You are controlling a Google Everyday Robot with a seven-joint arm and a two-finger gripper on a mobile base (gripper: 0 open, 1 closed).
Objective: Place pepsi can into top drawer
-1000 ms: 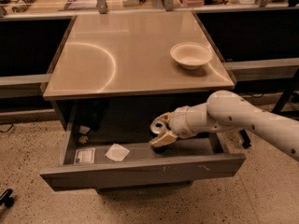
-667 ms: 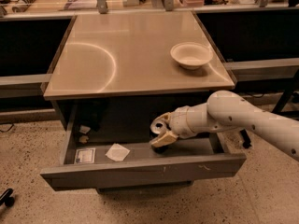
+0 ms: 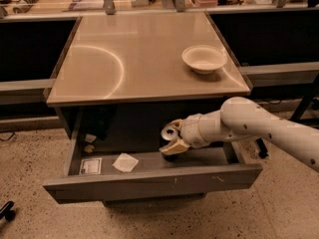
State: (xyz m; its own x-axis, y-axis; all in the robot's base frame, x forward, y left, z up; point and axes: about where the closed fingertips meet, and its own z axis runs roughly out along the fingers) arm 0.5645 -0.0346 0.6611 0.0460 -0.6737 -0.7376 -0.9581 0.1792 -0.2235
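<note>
Currently, the wide, shallow grey metal top drawer (image 3: pixel 149 184) is pulled out from beneath the flat tan tabletop (image 3: pixel 124 59), and its plain front panel is presented toward the camera. The white, jointed robot arm (image 3: pixel 259 128) is extended from the right side of the view, passing below the tabletop edge and into the drawer opening. The two-finger gripper (image 3: pixel 167 139), fitted with pale yellowish fingers (image 3: pixel 175 146), is positioned over the drawer interior, right of centre and nearer the front. The small dark blue cylindrical pepsi can (image 3: pixel 169 132) is between the fingers, which are opening around its sides. The can is upright, with its silver top turned up. Its dark body is largely lost in the shadow of the drawer, so contact between the can and the drawer floor cannot be determined. A white, roughly square paper scrap (image 3: pixel 125 162) is located on the drawer floor left of centre, well apart from the gripper. A white printed label (image 3: pixel 90 166) is located near the front left corner. A shallow round white bowl (image 3: pixel 204 59) is placed on the tabletop toward its right rear. The cabinet is set on a speckled floor (image 3: pixel 30 158).
</note>
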